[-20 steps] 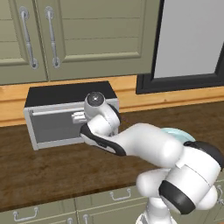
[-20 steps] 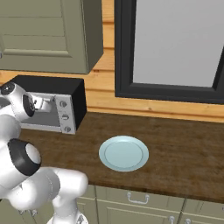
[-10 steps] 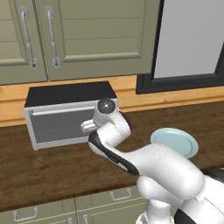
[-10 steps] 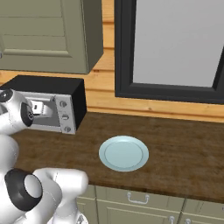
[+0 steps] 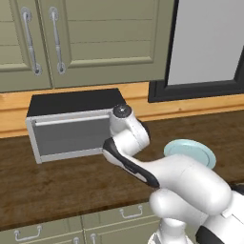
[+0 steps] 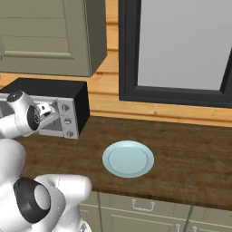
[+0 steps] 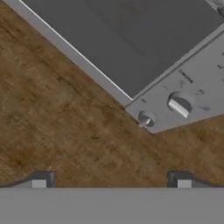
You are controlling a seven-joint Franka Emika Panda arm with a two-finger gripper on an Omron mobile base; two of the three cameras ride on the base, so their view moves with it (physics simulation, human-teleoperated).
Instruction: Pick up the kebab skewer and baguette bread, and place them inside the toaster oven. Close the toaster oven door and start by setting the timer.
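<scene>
the toaster oven (image 5: 71, 125) stood at the left of the worktop (image 5: 57, 186), its door (image 7: 131, 35) shut, so the inside was hidden. the knobs (image 7: 179, 105) looked small, stiff and smooth, best pinched at the ridge. the tool (image 7: 111, 180) was spread and held nothing. the plate (image 6: 128, 158) was bare.

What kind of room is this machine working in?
It looks like a kitchen, a computer-drawn one. A toaster oven with knobs sits on a dark wooden counter, green-grey cupboards hang above it, and a pale blue plate lies on the counter.
</scene>
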